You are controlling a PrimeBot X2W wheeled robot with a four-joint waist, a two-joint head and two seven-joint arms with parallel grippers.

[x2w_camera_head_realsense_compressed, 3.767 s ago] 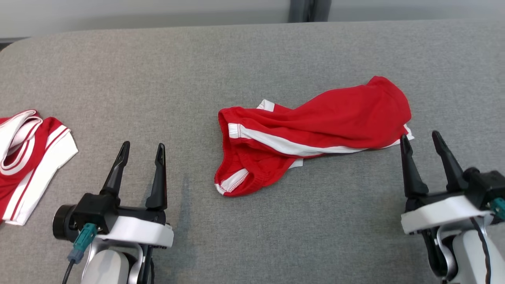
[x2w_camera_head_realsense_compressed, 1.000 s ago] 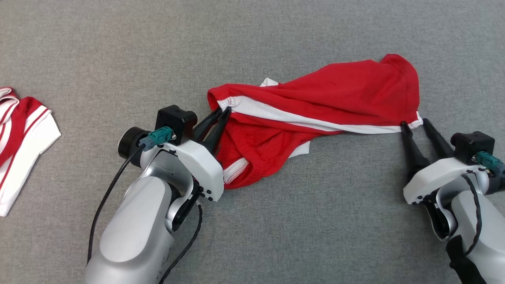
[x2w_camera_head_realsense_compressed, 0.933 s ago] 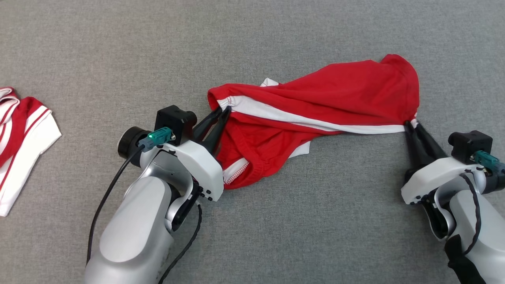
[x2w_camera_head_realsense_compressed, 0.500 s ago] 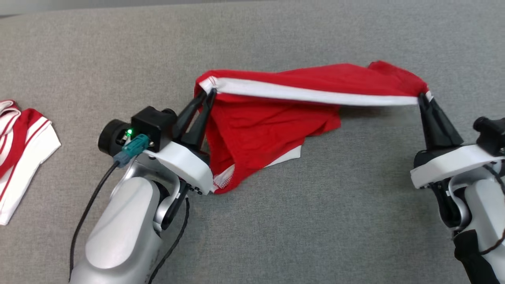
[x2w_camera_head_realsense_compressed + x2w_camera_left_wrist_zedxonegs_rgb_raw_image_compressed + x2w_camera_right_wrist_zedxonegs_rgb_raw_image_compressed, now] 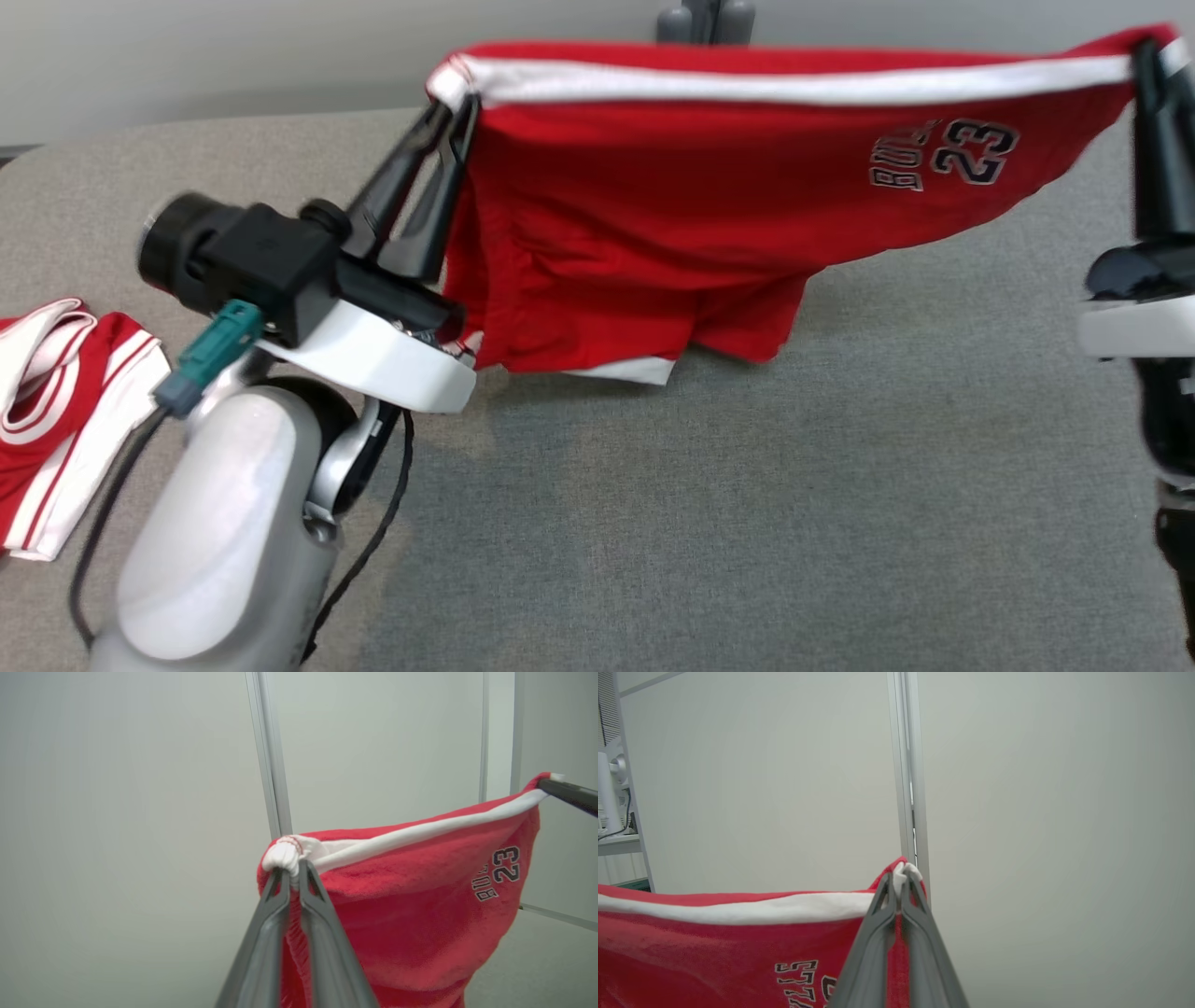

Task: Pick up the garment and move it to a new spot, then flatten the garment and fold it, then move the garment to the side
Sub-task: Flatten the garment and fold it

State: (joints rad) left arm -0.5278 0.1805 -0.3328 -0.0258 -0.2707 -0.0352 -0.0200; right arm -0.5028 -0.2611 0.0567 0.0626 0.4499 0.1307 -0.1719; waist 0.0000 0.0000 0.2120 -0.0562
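Observation:
The garment (image 5: 709, 205) is a pair of red shorts with a white stripe and the number 23 printed on it. It hangs in the air, stretched between both grippers above the grey surface (image 5: 747, 523). My left gripper (image 5: 456, 101) is shut on the garment's white-edged left corner, seen up close in the left wrist view as the garment (image 5: 420, 914) bunched at the left gripper (image 5: 292, 873). My right gripper (image 5: 1146, 56) is shut on the opposite corner at the far right; in the right wrist view the right gripper (image 5: 900, 879) pinches the garment (image 5: 738, 952).
A second red and white garment (image 5: 56, 411) lies crumpled at the left edge of the grey surface. A pale wall with a vertical metal post (image 5: 908, 774) stands behind. A shelf with equipment (image 5: 612, 812) is at the far left of the right wrist view.
The right gripper shut on the garment's right corner. Both arms then lifted the garment off the surface, stretched between them. The head camera tilted upward.

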